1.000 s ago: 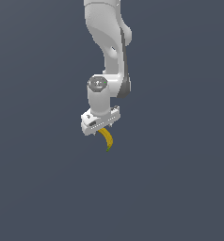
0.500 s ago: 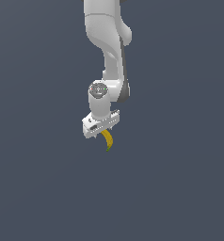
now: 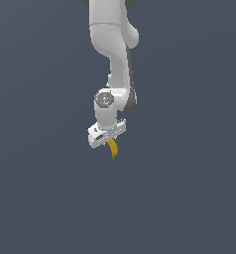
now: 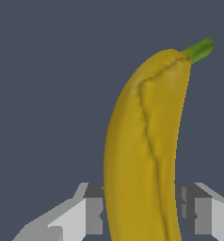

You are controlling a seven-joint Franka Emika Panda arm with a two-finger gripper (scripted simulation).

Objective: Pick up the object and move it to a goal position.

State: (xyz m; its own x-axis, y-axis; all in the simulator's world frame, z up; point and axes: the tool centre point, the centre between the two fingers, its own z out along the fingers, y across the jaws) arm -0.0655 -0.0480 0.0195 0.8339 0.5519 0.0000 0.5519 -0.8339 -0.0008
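Yellow banana point(image 3: 112, 149) lies on the ground, clamped in the claw point(image 3: 107, 139).

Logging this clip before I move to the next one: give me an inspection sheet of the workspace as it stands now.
Surface: plain dark grey-blue ground, no markings.
Job's things: banana, yellow with a green tip, lying on the ground between the hand's fingers.
Clutter: nothing seen.
Hand: hand shut on the banana; fingers press it from both sides in the wrist view.
Cables: nothing seen.
Surroundings: white arm coming down from above; no goal marker seen.
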